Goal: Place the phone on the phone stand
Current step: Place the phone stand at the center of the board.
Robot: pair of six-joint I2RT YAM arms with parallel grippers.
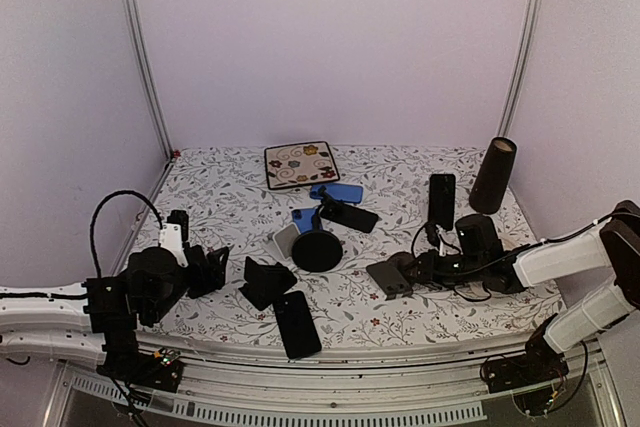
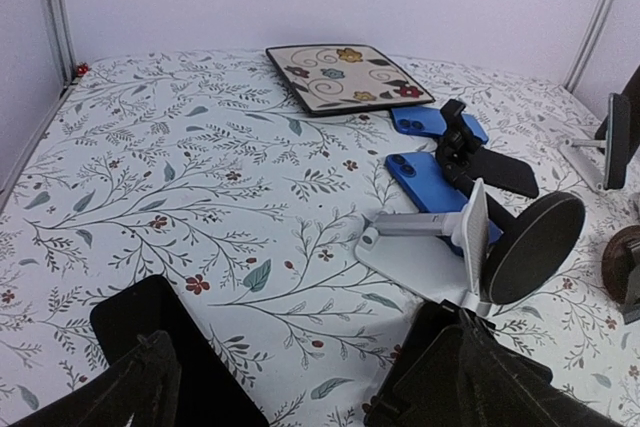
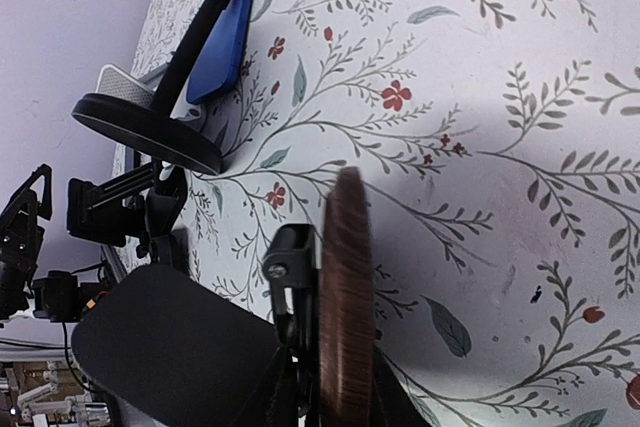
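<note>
A black phone [image 1: 297, 324] lies flat near the table's front edge. Right of centre stands a phone stand [image 1: 388, 278] with a dark plate [image 3: 170, 347] and a round wooden base [image 3: 345, 297]. My right gripper [image 1: 418, 269] [image 3: 340, 392] is shut on that wooden base, which shows edge-on between its fingers. At the left, my left gripper [image 1: 205, 272] [image 2: 300, 397] is open and holds nothing, with bare cloth between its fingers. Two blue phones [image 1: 335, 192] [image 2: 440, 197] lie flat in the middle.
A flowered square plate [image 1: 301, 165] sits at the back and a dark cone [image 1: 493, 175] at the back right. Another black phone [image 1: 441, 199] stands upright. A white stand [image 2: 430, 247], a round-based black stand [image 1: 317, 250] and a folded black stand [image 1: 265, 282] crowd the centre.
</note>
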